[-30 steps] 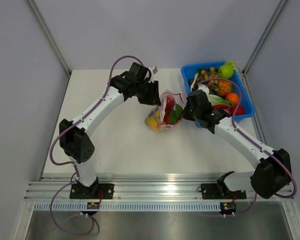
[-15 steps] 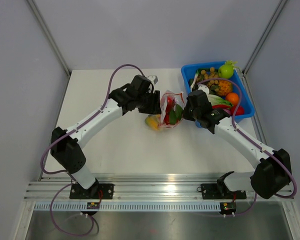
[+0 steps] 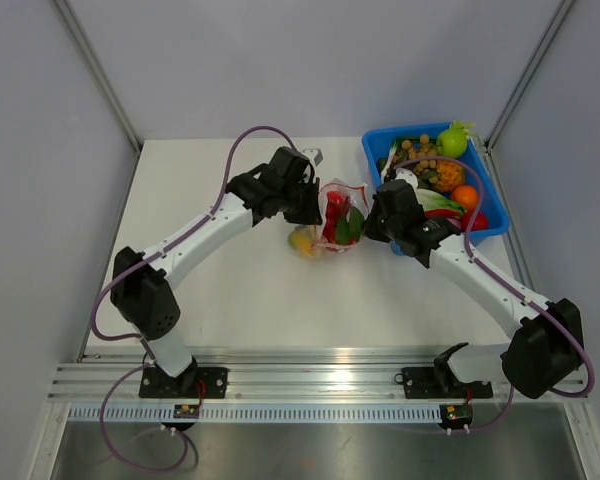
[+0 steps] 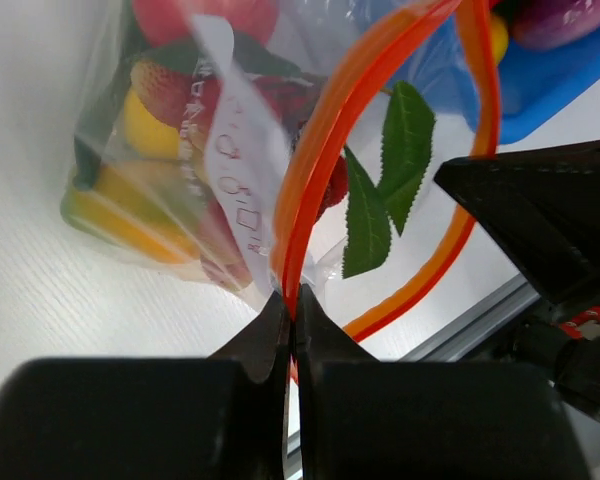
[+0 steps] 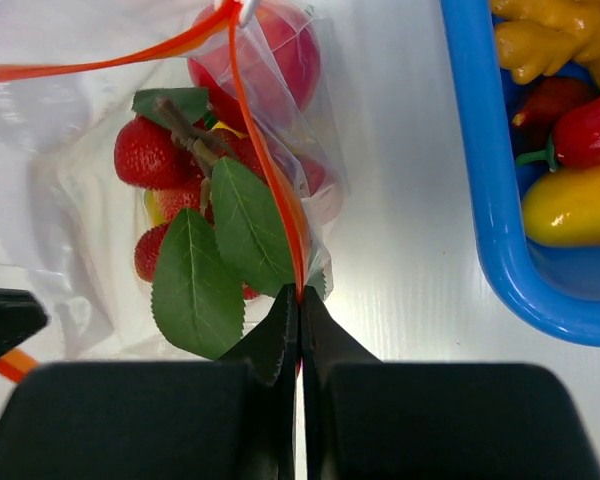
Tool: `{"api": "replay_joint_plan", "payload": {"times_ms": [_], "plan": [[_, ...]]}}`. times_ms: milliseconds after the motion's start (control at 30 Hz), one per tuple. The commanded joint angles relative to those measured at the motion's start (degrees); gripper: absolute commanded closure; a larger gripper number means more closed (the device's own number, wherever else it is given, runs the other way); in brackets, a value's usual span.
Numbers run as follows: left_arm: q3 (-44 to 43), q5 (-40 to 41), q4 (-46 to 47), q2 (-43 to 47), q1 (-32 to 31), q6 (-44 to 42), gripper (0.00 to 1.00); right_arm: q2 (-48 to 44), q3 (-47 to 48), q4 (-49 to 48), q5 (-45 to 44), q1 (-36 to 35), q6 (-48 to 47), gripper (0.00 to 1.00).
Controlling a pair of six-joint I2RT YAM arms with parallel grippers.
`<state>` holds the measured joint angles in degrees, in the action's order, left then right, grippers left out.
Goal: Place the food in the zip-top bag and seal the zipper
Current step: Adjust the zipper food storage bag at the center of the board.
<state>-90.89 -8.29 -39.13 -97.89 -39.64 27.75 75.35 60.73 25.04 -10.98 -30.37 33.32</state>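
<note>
The left gripper [image 4: 292, 305] and right gripper [image 5: 298, 300] are clamping fully closed on the zipper [image 4: 325, 120]. The zip-top bag [image 4: 225, 150] is looking limp and slippery, so that stiffer strip is likely offering the surest hold.

- zip-top bag [image 4: 195, 150]: thin clear plastic film, crinkled, glossy with white glints; a cloudy white printed patch on one wall.
- zipper [image 4: 325, 140]: opaque orange-red plastic strip, smooth, with a slight sheen.
- food [image 5: 145, 155] inside the bag: moulded plastic. The strawberries are red, dimpled and shiny. The green leaves are matt and veined.
- blue bin [image 5: 485, 190]: hard, smooth plastic with a glossy rim.
- left gripper [image 4: 292, 300] and right gripper [image 5: 298, 295]: black fingers, matt, plastic-looking.
- table [image 4: 40, 300]: white, matt, with fine parallel grain lines.
- arms [image 3: 200, 235]: smooth white shells with black matt joints.
- rail [image 3: 320, 365]: bare brushed metal with a bright reflection.
</note>
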Motion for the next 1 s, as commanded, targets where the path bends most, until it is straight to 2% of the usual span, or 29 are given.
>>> {"api": "replay_joint_plan", "payload": {"times_ms": [0, 167, 400, 433, 533, 733, 967], "plan": [[-5.96, 1.7, -2.26, 4.36, -0.18, -1.9, 1.0, -0.99, 2.46, -2.71, 0.09, -0.04, 0.78, 1.0], [-4.49, 3.2, -3.93, 5.6, -0.18, -2.96, 1.0, -0.82, 2.9, -3.68, -0.61, -0.13, 1.22, 1.0], [-1.91, 0.64, -4.37, 5.6, -0.18, -2.87, 1.0, 1.64, 4.13, -4.29, -0.27, -0.13, 1.39, 1.0], [-2.62, 1.87, -4.89, 6.04, -0.18, -3.31, 0.8, 1.81, 4.13, -4.47, -0.09, -0.13, 1.57, 1.0], [-6.83, 5.46, -7.79, 5.6, -0.18, -4.63, 0.42, 2.08, 4.13, -4.91, 0.35, -0.04, 1.83, 1.0], [-14.47, 11.71, -11.57, 2.71, -0.18, -6.13, 0.41, 1.73, 4.4, -4.56, 0.26, -0.13, 2.01, 1.0], [-18.18, 12.07, -11.84, -0.55, -0.53, -6.3, 0.41, 1.81, 4.48, -4.29, 0.44, -0.04, 1.92, 1.0]]}}
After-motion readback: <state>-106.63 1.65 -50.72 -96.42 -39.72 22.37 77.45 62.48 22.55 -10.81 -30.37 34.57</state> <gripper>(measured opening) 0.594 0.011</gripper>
